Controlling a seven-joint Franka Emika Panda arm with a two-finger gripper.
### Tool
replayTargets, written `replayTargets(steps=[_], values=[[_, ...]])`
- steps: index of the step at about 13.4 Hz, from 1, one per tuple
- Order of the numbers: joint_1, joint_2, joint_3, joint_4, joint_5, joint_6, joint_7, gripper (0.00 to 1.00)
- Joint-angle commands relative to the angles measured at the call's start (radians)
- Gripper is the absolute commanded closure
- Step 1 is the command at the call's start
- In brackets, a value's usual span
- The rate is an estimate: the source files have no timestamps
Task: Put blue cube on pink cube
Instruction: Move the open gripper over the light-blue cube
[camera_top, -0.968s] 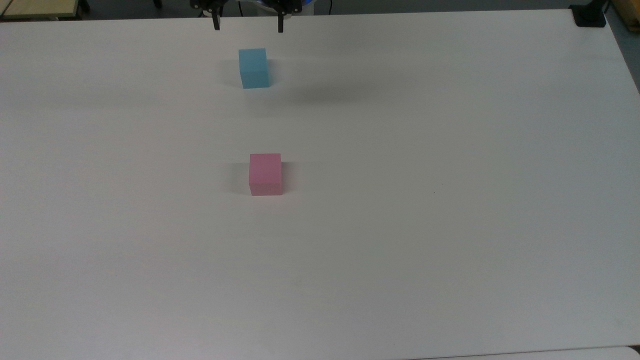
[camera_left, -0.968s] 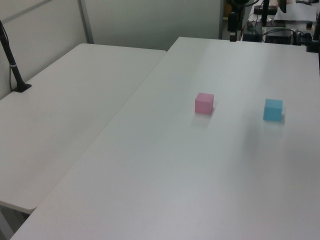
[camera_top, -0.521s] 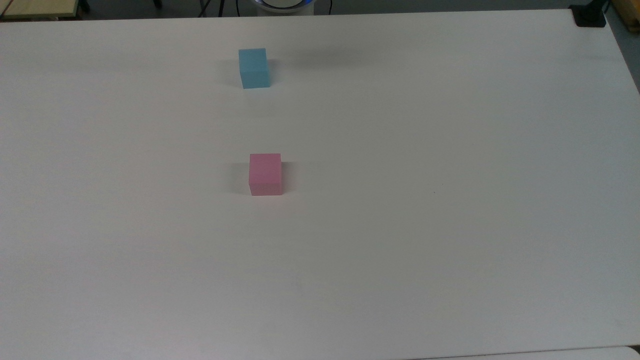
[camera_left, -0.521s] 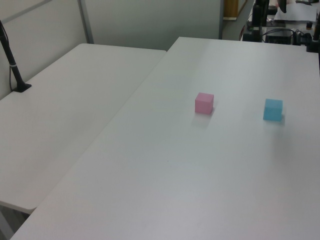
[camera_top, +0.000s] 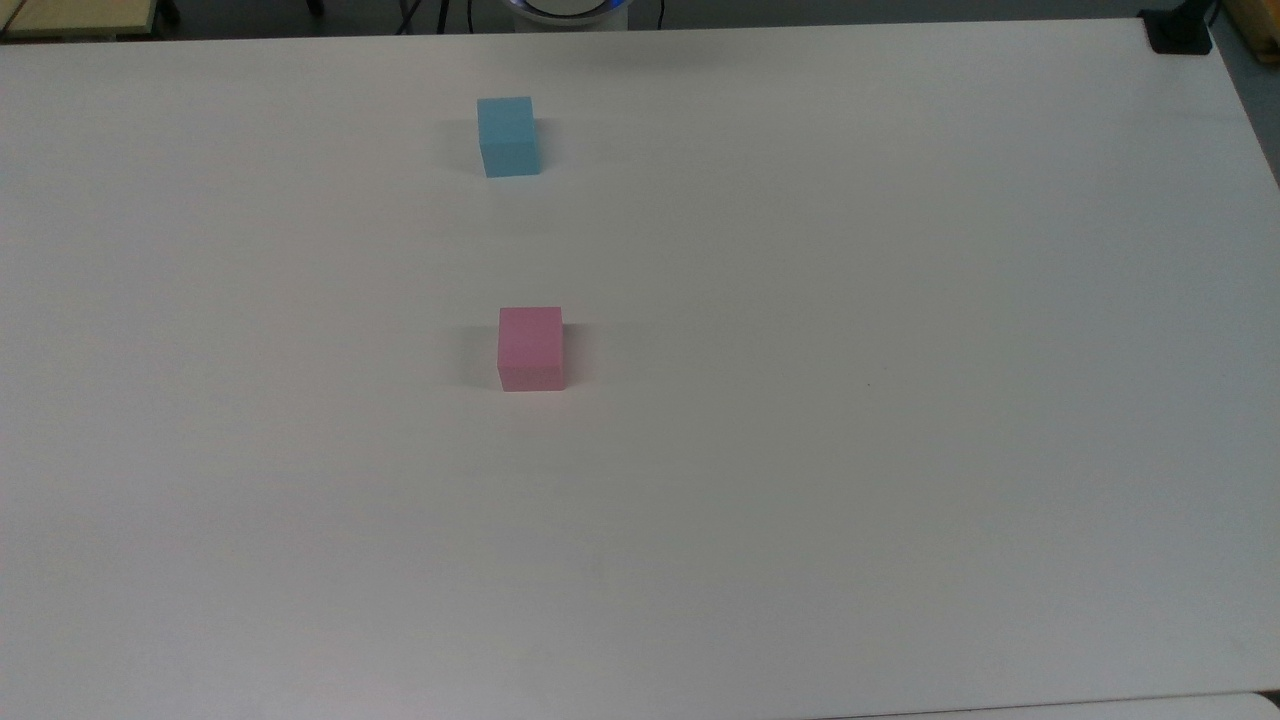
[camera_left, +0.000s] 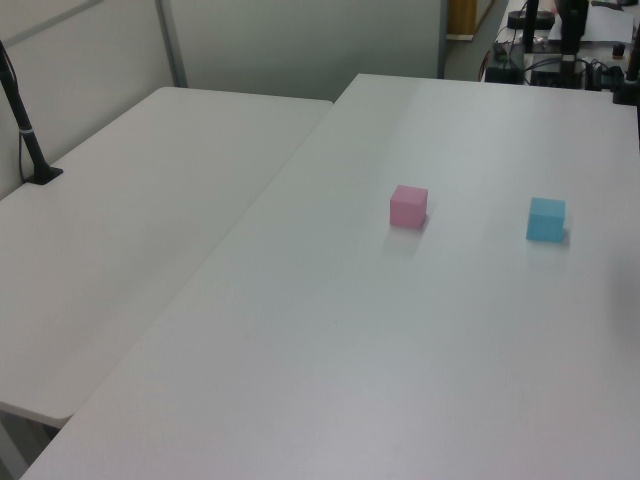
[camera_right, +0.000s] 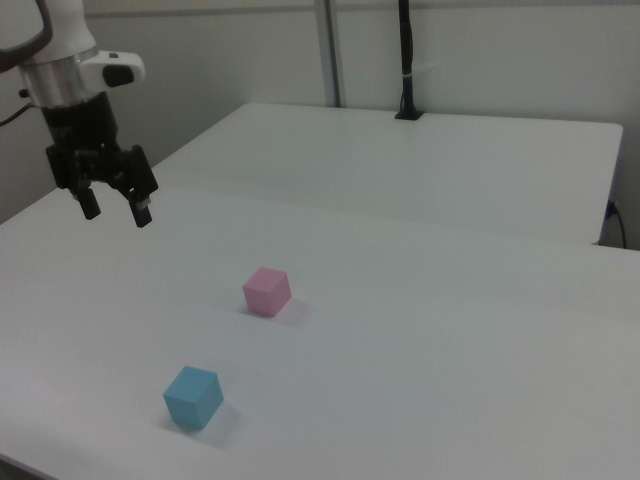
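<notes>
The blue cube (camera_top: 508, 135) rests on the white table (camera_top: 850, 400) near the far edge in the top view. Closer to the table's middle sits the pink cube (camera_top: 531, 347), apart from the blue one. Both also appear in the left view, pink cube (camera_left: 408, 206) and blue cube (camera_left: 546, 219), and in the right view, pink cube (camera_right: 266, 291) and blue cube (camera_right: 194, 397). My gripper (camera_right: 117, 215) hangs open and empty high above the table at the right view's upper left, well away from both cubes.
A second white table (camera_left: 150, 200) adjoins the first on the left view's left, with a black post (camera_left: 25, 130) clamped at its edge. A black clamp (camera_top: 1180, 30) sits at the top view's upper right corner. The robot base (camera_top: 568, 8) stands past the far edge.
The gripper's fingers, seen at the top view's upper edge a second ago, have moved out of that view. Neither cube has moved.
</notes>
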Motion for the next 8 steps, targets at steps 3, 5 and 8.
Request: replayTargets(steps=[3,5,8], values=[[-0.013,-0.063,-0.011,-0.129,0.014,-0.006,-0.096,0.0],[-0.019,-0.061,-0.032,-0.202,0.011,0.055,-0.129,0.0],[-0.029,-0.055,-0.039,-0.372,-0.02,0.251,-0.132,0.0]])
